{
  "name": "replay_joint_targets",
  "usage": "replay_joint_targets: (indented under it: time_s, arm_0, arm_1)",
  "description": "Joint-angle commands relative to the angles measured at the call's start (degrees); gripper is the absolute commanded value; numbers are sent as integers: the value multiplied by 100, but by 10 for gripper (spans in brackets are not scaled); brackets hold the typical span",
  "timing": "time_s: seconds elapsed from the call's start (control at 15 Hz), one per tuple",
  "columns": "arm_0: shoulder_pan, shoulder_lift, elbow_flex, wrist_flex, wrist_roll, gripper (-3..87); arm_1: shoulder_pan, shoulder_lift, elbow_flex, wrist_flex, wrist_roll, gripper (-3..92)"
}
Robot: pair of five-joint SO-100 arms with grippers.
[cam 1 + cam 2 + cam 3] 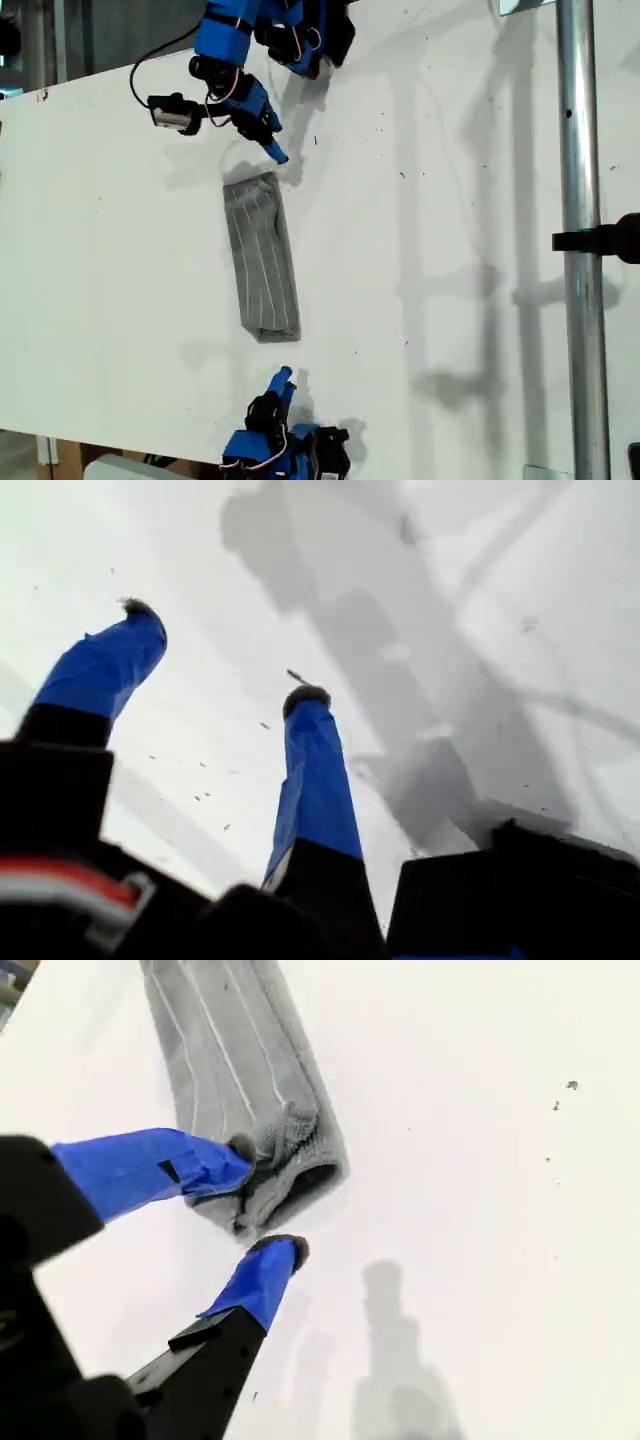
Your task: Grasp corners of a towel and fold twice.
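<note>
Two arms: one at each short end of the towel [262,260], on a white table [100,250].
Towel: a narrow grey strip, long way running between the arms, lying flat. Looks folded once already, judging by the doubled edge at its near end [290,1175].
First gripper [222,652]: jaws apart, nothing between them, only bare table ahead. In the exterior view it is the lower one, just short of the strip's lower end.
Second gripper [262,1200]: jaws apart, straddling the near end, one fingertip [238,1150] over the cloth edge; no clamp. In the exterior view it is the upper one.
Step in hand: likely lining up for the second fold.
Next move calls for: closing on both layers at the end corners, then carrying that end over to the other.
Risk: pinching only the top layer.
</note>
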Motion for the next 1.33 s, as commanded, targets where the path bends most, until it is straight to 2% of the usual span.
replay_joint_targets:
  time_s: [0.0,0.07,0.2,0.4,0.67,0.8,1.0,1.13,1.27]
  arm_0:
    - [448,2250,1538,-598,35,-11]
    - [510,3182,2065,-677,202,-12]
    - [501,3155,2637,-896,396,-12]
    - [264,3155,3085,-993,756,-12]
    - [308,3155,3103,-967,686,-12]
    - [281,3155,3103,-967,686,-12]
    - [272,3155,3103,-967,686,-12]
    - [290,3155,3103,-940,659,-12]
    - [290,3155,3103,-932,650,-12]
  arm_1:
    - [-668,1134,1125,-492,1002,272]
    - [-940,1600,1564,-598,1239,252]
    - [-1020,2663,2224,-457,1415,242]
    - [-958,4983,2874,360,1406,221]
    - [-817,4869,2663,237,1266,278]
    - [-360,3560,1652,-105,589,289]
    - [896,659,-211,-694,-1371,335]
    - [1274,-536,-483,-1635,-1942,346]
    - [1494,-1775,-554,-2637,-2092,356]
